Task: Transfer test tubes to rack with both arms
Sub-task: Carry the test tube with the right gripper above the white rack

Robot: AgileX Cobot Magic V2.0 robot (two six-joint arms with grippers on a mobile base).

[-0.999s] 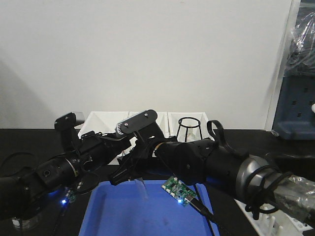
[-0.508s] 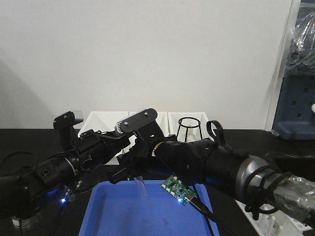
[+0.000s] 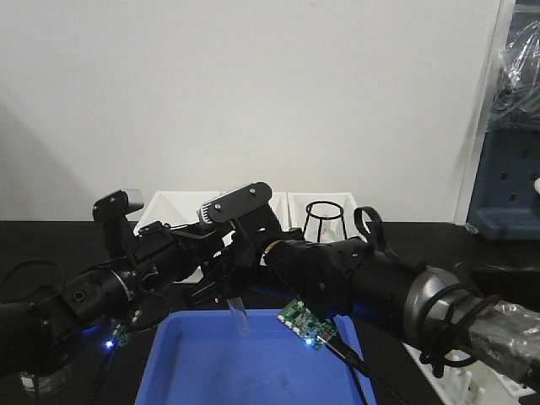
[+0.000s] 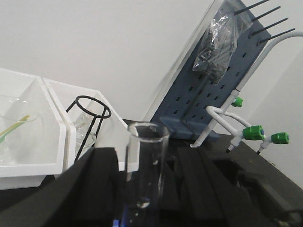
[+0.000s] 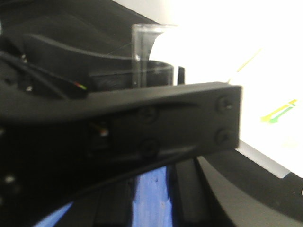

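**Exterior front view.** The left arm (image 3: 101, 291) and the right arm (image 3: 371, 283) met at frame centre above the blue tray (image 3: 253, 371), which sat on the black table (image 3: 51, 232). One test tube (image 3: 239, 314) hung tilted below the meeting point, its lower end over the tray. The right gripper (image 3: 213, 287) pointed down-left beside it, and the state of its jaws could not be told here. A white plastic piece at lower right, probably the rack (image 3: 472, 384), was mostly hidden by the right arm. At the back stood white bins (image 3: 173, 209) and a black wire stand (image 3: 325, 218).

**Left wrist view.** The test tube (image 4: 146, 175) stood upright at centre, mouth up, between the jaws of the left gripper (image 4: 147, 163). The jaws were narrow and close on both sides. Thin gaps showed at the visible height, so firm contact could not be confirmed.

**Right wrist view.** The picture was blurred. The mouth of the test tube (image 5: 150, 47) rose behind a black screwed bar (image 5: 189, 118). The right jaws could not be made out.

**Procedure.** The step in hand was judged to be a handover or joint lift.
1. Confirm that one grip is secure before the other releases.
2. Apply light force, because the glass is thin.
3. Keep the test tube near vertical and clear of the tray rim.
4. Carry it toward the rack and centre it over a hole before lowering.
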